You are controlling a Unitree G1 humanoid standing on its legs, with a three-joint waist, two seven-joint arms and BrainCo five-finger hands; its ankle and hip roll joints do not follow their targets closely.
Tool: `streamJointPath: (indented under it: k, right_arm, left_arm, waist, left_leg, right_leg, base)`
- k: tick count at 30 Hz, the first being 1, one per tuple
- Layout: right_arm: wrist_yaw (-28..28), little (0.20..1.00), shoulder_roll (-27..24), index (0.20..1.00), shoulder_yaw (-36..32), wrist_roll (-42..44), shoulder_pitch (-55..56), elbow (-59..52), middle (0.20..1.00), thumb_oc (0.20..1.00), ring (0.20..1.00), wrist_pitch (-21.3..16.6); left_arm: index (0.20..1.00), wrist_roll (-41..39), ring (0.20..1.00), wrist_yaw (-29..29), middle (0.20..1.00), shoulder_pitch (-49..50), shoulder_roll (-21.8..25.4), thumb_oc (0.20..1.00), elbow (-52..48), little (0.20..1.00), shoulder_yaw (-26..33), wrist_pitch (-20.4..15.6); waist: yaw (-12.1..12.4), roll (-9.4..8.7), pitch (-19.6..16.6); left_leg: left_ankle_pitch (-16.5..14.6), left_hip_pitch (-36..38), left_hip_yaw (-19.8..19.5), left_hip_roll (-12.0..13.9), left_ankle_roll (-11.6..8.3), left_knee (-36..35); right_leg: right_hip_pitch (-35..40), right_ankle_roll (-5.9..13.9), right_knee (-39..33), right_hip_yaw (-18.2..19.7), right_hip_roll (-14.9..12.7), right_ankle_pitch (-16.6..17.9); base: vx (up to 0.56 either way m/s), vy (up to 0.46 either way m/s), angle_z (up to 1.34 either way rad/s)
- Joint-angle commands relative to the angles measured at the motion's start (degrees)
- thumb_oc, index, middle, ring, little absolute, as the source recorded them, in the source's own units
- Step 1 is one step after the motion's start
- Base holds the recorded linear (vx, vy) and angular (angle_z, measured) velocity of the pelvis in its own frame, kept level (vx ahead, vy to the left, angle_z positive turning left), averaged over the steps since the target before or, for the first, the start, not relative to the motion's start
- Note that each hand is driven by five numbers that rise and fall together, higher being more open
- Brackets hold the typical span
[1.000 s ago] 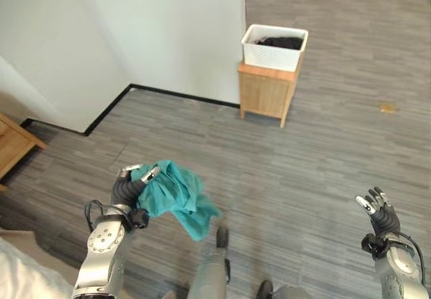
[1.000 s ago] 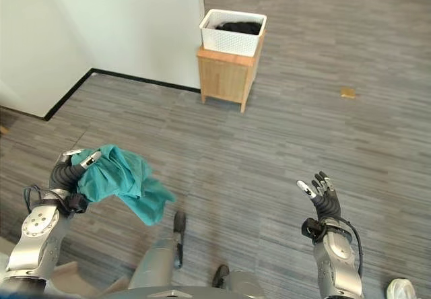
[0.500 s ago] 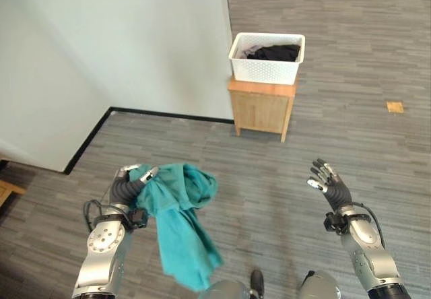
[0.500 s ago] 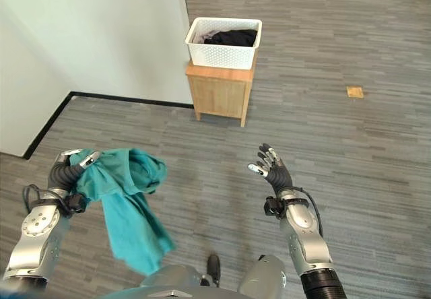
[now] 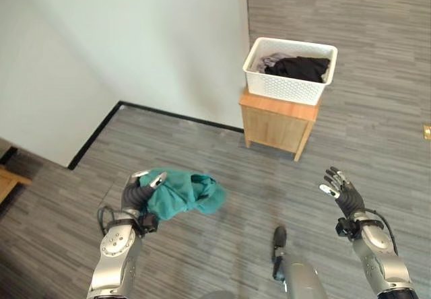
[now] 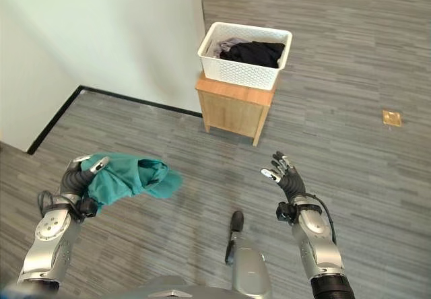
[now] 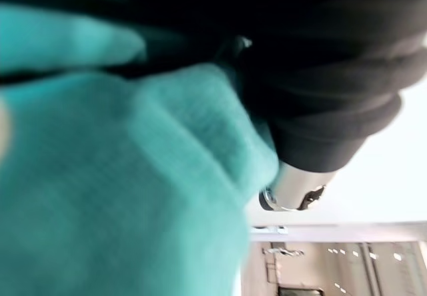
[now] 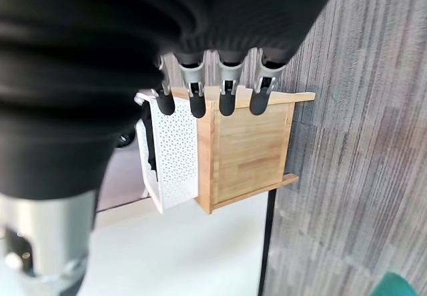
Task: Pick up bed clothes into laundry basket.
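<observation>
Left eye view, nearest the robot: the left hand (image 5: 137,195) is raised above the floor (image 5: 202,157), its fingers curled round a bunched teal cloth (image 5: 183,194). The cloth hangs off the hand toward the robot's right, clear of the floor. The left wrist view shows the same cloth (image 7: 120,176) pressed close against the hand's dark cover.

The right hand (image 5: 345,194) is held up on the robot's right, well apart from the cloth, fingers (image 8: 198,96) straight and slightly spread, holding nothing.

Farther off, a wooden stand (image 5: 277,122) sits on the floor beside a white wall (image 5: 135,43). A white perforated basket (image 5: 289,87) rests on top of the stand. Dark clothes (image 5: 300,67) and a pale item lie inside the basket.
</observation>
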Motion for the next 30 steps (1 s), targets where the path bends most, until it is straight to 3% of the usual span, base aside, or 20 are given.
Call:
streamJointPath:
  k: [1, 3, 7, 9, 10, 11, 13, 16, 18, 19, 20, 21, 23, 24, 27, 28, 29, 30]
  right_arm:
    - [0.3, 1.000, -0.1, 1.000, 0.9, 2.4, -1.1, -4.5, 1.000, 1.000, 1.000, -3.0]
    - [-0.5, 1.000, -1.1, 1.000, 0.0, 3.6, -0.6, -4.5, 1.000, 1.000, 1.000, -3.4]
    - [-1.7, 1.000, -1.8, 1.000, -1.7, 3.4, 0.9, -4.3, 1.000, 1.000, 1.000, -3.0]
    - [-2.6, 1.000, -1.3, 1.000, -4.0, 3.5, 3.1, -4.3, 1.000, 1.000, 1.000, -2.9]
    - [-2.6, 1.000, -1.3, 1.000, -4.0, 3.5, 3.2, -4.4, 1.000, 1.000, 1.000, -2.9]
    - [-2.5, 1.000, -0.9, 1.000, -4.4, 3.2, 4.2, -4.2, 1.000, 1.000, 1.000, -3.3]
    - [-2.1, 1.000, -1.3, 1.000, -4.3, 2.0, 4.4, -4.0, 1.000, 1.000, 1.000, -3.2]
    - [-0.7, 1.000, -1.1, 1.000, -3.7, -0.1, 4.4, -4.9, 1.000, 1.000, 1.000, -1.8]
    - [-0.7, 1.000, -0.3, 1.000, -3.0, -0.6, 3.5, -4.9, 1.000, 1.000, 1.000, -2.4]
    - [0.3, 1.000, 1.8, 1.000, -1.3, -0.5, 2.5, -5.1, 1.000, 1.000, 1.000, -2.1]
    - [0.3, 1.000, 1.8, 1.000, -1.3, -0.6, 2.5, -5.1, 1.000, 1.000, 1.000, -2.1]
    - [0.4, 1.000, 1.8, 1.000, -1.0, -2.3, 2.7, -5.4, 1.000, 1.000, 1.000, -1.8]
    - [-0.3, 1.000, 2.1, 1.000, -1.2, -3.8, 2.7, -6.0, 1.000, 1.000, 1.000, -1.7]
    - [-0.4, 1.000, 2.5, 1.000, -1.5, -3.7, 3.1, -6.7, 1.000, 1.000, 1.000, -1.7]
    - [-1.3, 1.000, 2.6, 1.000, -2.8, -3.9, 3.4, -6.9, 1.000, 1.000, 1.000, -3.2]
    - [-2.1, 1.000, 2.9, 1.000, -2.7, -4.5, 3.5, -6.5, 1.000, 1.000, 1.000, -1.3]
    - [-0.6, 1.000, 2.6, 1.000, -2.4, -4.4, 4.6, -7.3, 1.000, 1.000, 1.000, -1.3]
    - [-0.7, 1.000, 2.4, 1.000, -1.7, -4.6, 4.2, -6.9, 1.000, 1.000, 1.000, -1.9]
  left_arm:
    - [0.200, -0.6, 0.200, 0.1, 0.200, -1.8, 4.7, 0.200, -2.9, 0.200, 2.3, -3.7]
    - [0.200, -1.9, 0.200, 0.0, 0.200, -2.4, 4.7, 0.200, -3.0, 0.200, 1.6, -3.5]
    - [0.200, -3.6, 0.200, -0.2, 0.200, -3.2, 4.6, 0.200, -3.1, 0.200, 1.0, -3.1]
    - [0.200, -4.6, 0.200, -0.3, 0.200, -4.8, 4.5, 0.200, -2.7, 0.200, -0.2, -3.1]
    - [0.200, -4.6, 0.200, -0.3, 0.200, -4.8, 4.5, 0.200, -2.6, 0.200, -0.3, -3.1]
    - [0.200, -3.9, 0.200, -0.3, 0.200, -5.2, 4.6, 0.200, -1.8, 0.200, -1.0, -3.2]
    - [0.200, -3.4, 0.200, -0.3, 0.200, -4.7, 4.8, 0.200, -1.7, 0.200, -0.7, -3.0]
    - [0.200, -3.4, 0.200, -1.0, 0.200, -4.6, 5.7, 0.200, -2.4, 0.200, -0.7, -2.7]
    - [0.200, -2.8, 0.200, -0.6, 0.200, -5.5, 5.2, 0.200, -2.3, 0.200, -0.9, -2.8]
    - [0.200, -2.9, 0.200, -0.3, 0.200, -5.2, 5.0, 0.200, -2.7, 0.200, -0.7, -2.6]
    - [0.200, -2.9, 0.200, -0.3, 0.200, -5.2, 5.0, 0.200, -2.7, 0.200, -0.6, -2.6]
    - [0.200, -3.4, 0.200, -0.3, 0.200, -4.9, 5.1, 0.200, -3.0, 0.200, -0.6, -2.6]
    - [0.200, -3.3, 0.200, -0.4, 0.200, -5.1, 5.7, 0.200, -3.3, 0.200, -1.1, -2.6]
    - [0.200, -3.4, 0.200, -0.2, 0.200, -5.6, 6.0, 0.200, -3.4, 0.200, -1.5, -2.8]
    - [0.200, -2.3, 0.200, 1.8, 0.200, -6.2, 7.2, 0.200, -3.6, 0.200, -0.3, -3.2]
    - [0.200, -3.0, 0.200, 0.7, 0.200, -6.0, 8.2, 0.200, -3.9, 0.200, -0.6, -2.4]
    - [0.200, -3.0, 0.200, 0.1, 0.200, -6.8, 8.6, 0.200, -4.2, 0.200, -1.5, -2.7]
    - [0.200, -2.6, 0.200, 0.1, 0.200, -7.5, 8.9, 0.200, -4.5, 0.200, -1.6, -2.8]
  waist:
    - [-0.3, -1.35, -2.3]
    - [0.6, -3.03, -0.7]
    - [2.3, -4.02, 0.3]
    - [3.1, -3.51, 0.0]
    - [3.1, -3.59, 0.0]
    - [3.7, -2.34, -1.2]
    - [4.1, -1.72, -2.3]
    - [3.2, -1.33, -4.0]
    - [2.5, -0.99, -4.8]
    - [2.1, -0.41, -4.5]
    - [2.3, -0.52, -4.4]
    - [1.5, -0.23, -3.5]
    - [0.2, 0.78, -2.9]
    - [-0.5, 0.85, -2.7]
    - [0.3, 0.53, -2.9]
    - [-0.2, 0.06, -3.2]
    - [0.0, -0.58, -3.6]
    - [0.6, -0.81, -4.1]
  left_leg:
    - [10.6, -5.3, 1.1, 6.3, -0.91, 6.4]
    - [14.1, -12.2, 2.2, 6.0, -0.94, 21.3]
    - [13.0, -19.5, 4.9, 5.4, -0.98, 24.0]
    - [12.2, -24.7, 6.9, 6.0, -1.92, 14.5]
    - [12.3, -24.5, 6.9, 5.9, -1.91, 14.3]
    - [14.2, -25.0, 7.0, 2.7, -1.76, -0.5]
    - [16.9, -24.9, 7.0, 0.2, -1.69, -5.6]
    - [15.0, -20.7, 7.6, 0.0, -0.09, -8.1]
    - [13.4, -16.6, 8.2, -1.2, 1.79, -10.6]
    - [11.7, -12.1, 9.2, -2.0, 4.69, -12.9]
    - [11.8, -11.9, 9.5, -2.2, 4.84, -13.2]
    - [11.4, -10.6, 9.2, -2.2, 5.49, -13.5]
    - [11.4, -9.4, 8.0, -1.5, 5.63, -14.6]
    - [11.3, -8.3, 7.1, -1.6, 5.35, -15.3]
    - [10.1, -8.6, 7.0, -0.3, 3.24, -15.0]
    - [10.1, -9.6, 6.3, -0.4, 3.36, -13.9]
    - [9.9, -9.7, 6.0, -0.5, 3.12, -13.7]
    - [10.1, -9.8, 6.4, -0.4, 2.88, -14.0]
  right_leg:
    - [9.0, 10.90, -2.4, -1.7, -5.6, -6.7]
    - [13.7, 8.39, -4.6, -2.9, -5.3, -8.1]
    - [19.2, 7.76, -7.9, -3.9, -4.8, -10.1]
    - [23.8, 8.29, -10.7, -4.4, -4.5, -11.2]
    - [23.8, 8.31, -10.7, -4.4, -4.6, -11.2]
    - [25.5, 9.32, -12.0, -4.3, -3.6, -11.8]
    - [27.2, 9.59, -11.9, -4.1, -2.6, -12.4]
    - [26.3, 10.26, -7.8, -3.9, -3.5, -13.7]
    - [25.4, 11.37, -0.2, -4.8, -6.9, -13.7]
    - [20.2, 13.14, 14.1, -4.2, -11.8, -6.7]
    - [19.7, 13.30, 14.7, -3.7, -12.1, -6.9]
    - [18.0, 13.65, 20.0, -2.2, -12.6, -5.8]
    - [13.1, 13.30, 23.7, 1.9, -10.9, -6.7]
    - [11.8, 13.09, 22.7, 3.5, -10.2, -8.2]
    - [14.4, 12.86, 7.3, -0.1, -13.6, -9.5]
    - [15.2, 14.41, 6.2, 2.9, -12.4, -6.8]
    - [16.7, 14.25, 2.6, 4.2, -11.2, -8.4]
    - [17.6, 14.40, 0.7, 2.8, -11.1, -8.6]
  base:
    - [0.28, -0.349, -0.26]
    - [0.21, -0.328, -0.19]
    - [0.27, -0.209, -0.03]
    - [0.40, -0.079, 0.19]
    - [0.53, 0.025, 0.38]
    - [0.46, 0.059, 0.33]
    - [0.46, 0.045, 0.16]
    - [0.32, 0.127, -0.17]
    - [0.40, 0.288, -0.23]
    - [0.33, 0.300, -0.03]
    - [0.28, 0.265, -0.07]
    - [0.09, 0.087, -0.23]
    - [0.17, 0.048, 0.04]
    - [0.22, -0.049, 0.49]
    - [0.17, -0.155, 0.69]
    - [0.13, -0.176, 0.62]
    - [0.11, -0.110, 0.71]
    - [0.13, -0.118, 0.80]
